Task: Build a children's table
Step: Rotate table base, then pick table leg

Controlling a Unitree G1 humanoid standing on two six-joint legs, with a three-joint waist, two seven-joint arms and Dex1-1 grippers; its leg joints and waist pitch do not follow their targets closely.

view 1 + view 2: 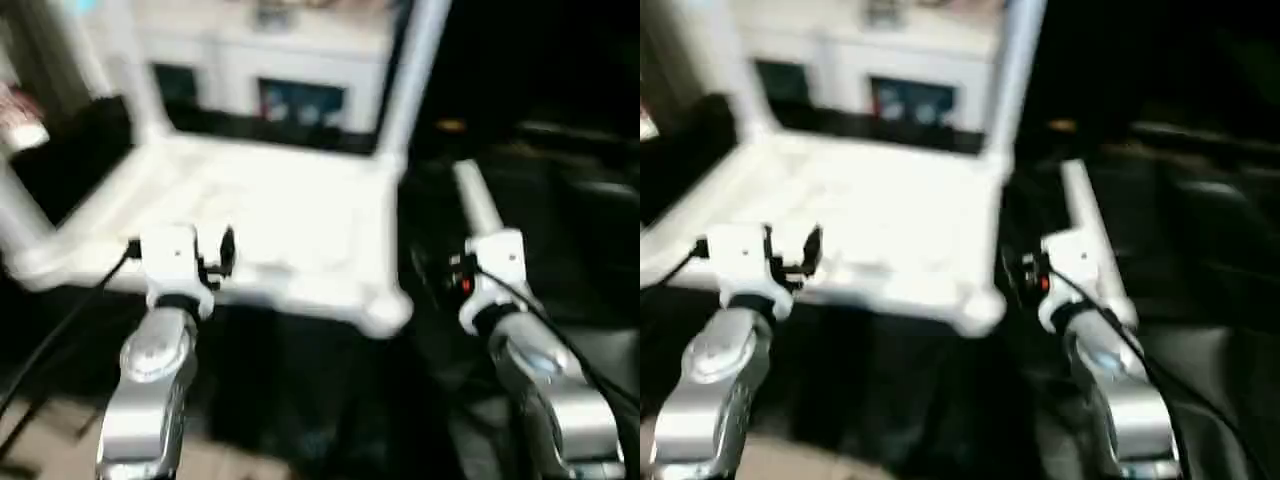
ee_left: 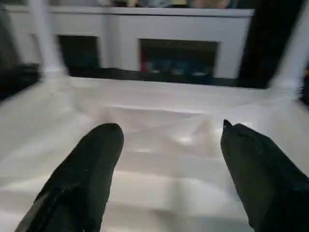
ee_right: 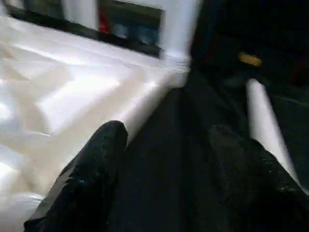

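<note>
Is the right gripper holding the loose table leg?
No: the right gripper stands open and empty, and the loose leg lies apart on the dark surface.

I count one table top (image 1: pixel 270 215), white, lying upside down. Legs standing in its corner sockets: three that I can make out, far left (image 1: pixel 125 60), far right (image 1: pixel 415 70), near left (image 1: pixel 20 215). One more leg (image 1: pixel 478 200) lying loose on dark surface just beside top. So four legs total. Two grippers: left gripper (image 2: pixel 169 159), right gripper (image 3: pixel 169 164), two black fingers (image 2: pixel 87 174) each. One white cabinet (image 2: pixel 125 29) behind.
</note>
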